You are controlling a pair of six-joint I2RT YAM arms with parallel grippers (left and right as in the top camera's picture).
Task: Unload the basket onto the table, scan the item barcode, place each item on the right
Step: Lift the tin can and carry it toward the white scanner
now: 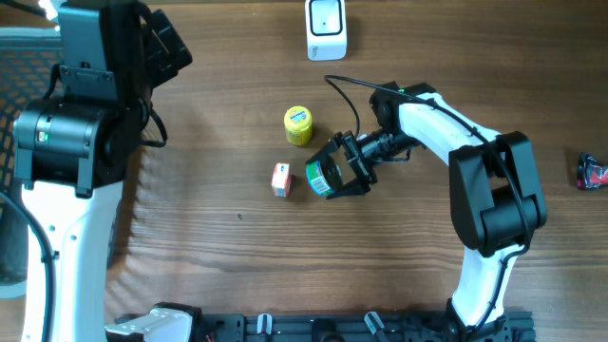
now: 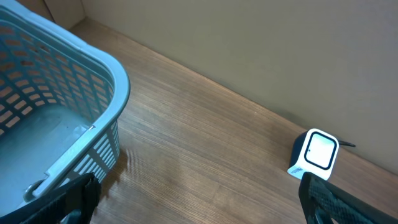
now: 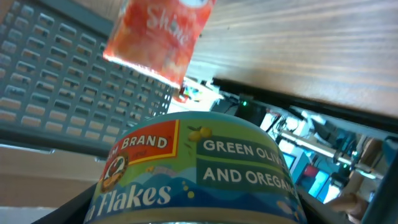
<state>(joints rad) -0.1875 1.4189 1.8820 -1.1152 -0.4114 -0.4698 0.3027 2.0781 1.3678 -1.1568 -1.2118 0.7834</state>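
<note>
Our right claw (image 1: pixel 336 173) is clamped on the round green metal tin (image 1: pixel 319 178), well away from the white scanner box (image 1: pixel 327 28), to carry it there. Our left claw (image 2: pixel 205 206) is wide apart, empty.

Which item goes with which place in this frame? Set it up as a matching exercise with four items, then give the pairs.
Items
1. green can
2. yellow tub
3. scanner
4. red packet

Places
a. alone at the right edge of the overhead view
b. held in the right gripper
c. at the top edge of the overhead view, near the middle
d. loose on the table, between the scanner and the green can

Pairs: 1-b, 2-d, 3-c, 4-a
</note>
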